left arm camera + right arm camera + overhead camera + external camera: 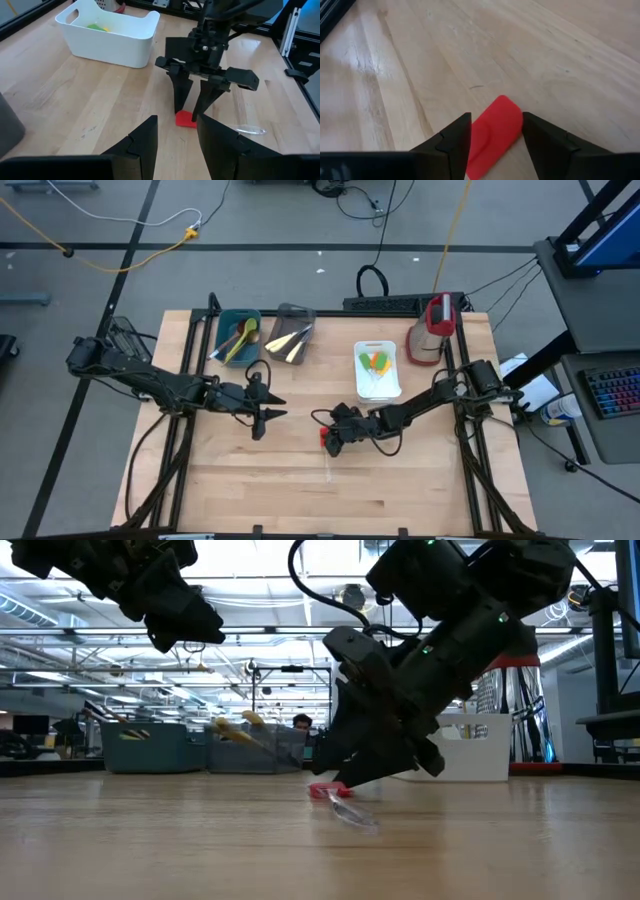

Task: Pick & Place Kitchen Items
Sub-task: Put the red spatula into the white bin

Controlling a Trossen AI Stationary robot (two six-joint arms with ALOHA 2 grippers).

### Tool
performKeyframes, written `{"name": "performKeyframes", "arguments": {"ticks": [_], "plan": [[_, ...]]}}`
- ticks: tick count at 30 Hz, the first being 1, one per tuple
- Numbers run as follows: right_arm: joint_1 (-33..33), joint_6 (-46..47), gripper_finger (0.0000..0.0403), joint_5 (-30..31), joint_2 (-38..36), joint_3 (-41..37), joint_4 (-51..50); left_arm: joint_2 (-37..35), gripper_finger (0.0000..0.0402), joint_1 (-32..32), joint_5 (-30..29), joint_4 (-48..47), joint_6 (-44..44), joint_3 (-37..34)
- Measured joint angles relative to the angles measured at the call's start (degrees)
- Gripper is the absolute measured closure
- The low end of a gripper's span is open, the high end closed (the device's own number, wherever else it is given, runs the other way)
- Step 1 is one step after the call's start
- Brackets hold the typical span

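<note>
The left hand point(272, 414) hovered above the desk point(250, 480) left of centre, its fingers spread with nothing between them. Just right of it, the small spatula's red head point(496, 126) lay flat on the wood, its clear handle point(248, 131) trailing toward the near edge. The right hand point(496, 131) stood low over it, fingers spread astride the red head, not clearly clamped.

Overhead looks straight down; low looks level across; both wrist cameras share the red spatula point(495, 127) between the right gripper point(192, 107) fingers
</note>
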Motion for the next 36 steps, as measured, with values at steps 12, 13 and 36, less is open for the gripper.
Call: {"name": "performKeyframes", "arguments": {"ticks": [12, 13, 36], "plan": [[-0.11, 1.5, 0.0332, -0.82, 0.15, -0.09, -0.71, 0.0, 0.0261, 0.0, 0.0, -0.02, -0.04, 0.0], [-0.11, 1.28, 0.0341, -0.58, 0.18, -0.11, -0.69, 0.0, 0.0261, 0.0, 0.0, -0.01, -0.04, 0.0], [0.04, -14.24, 0.0401, 0.26, -7.07, -0.35, -0.77, 0.0, 0.0261, 0.0, 0.02, -1.77, -1.39, -0.02]]}}
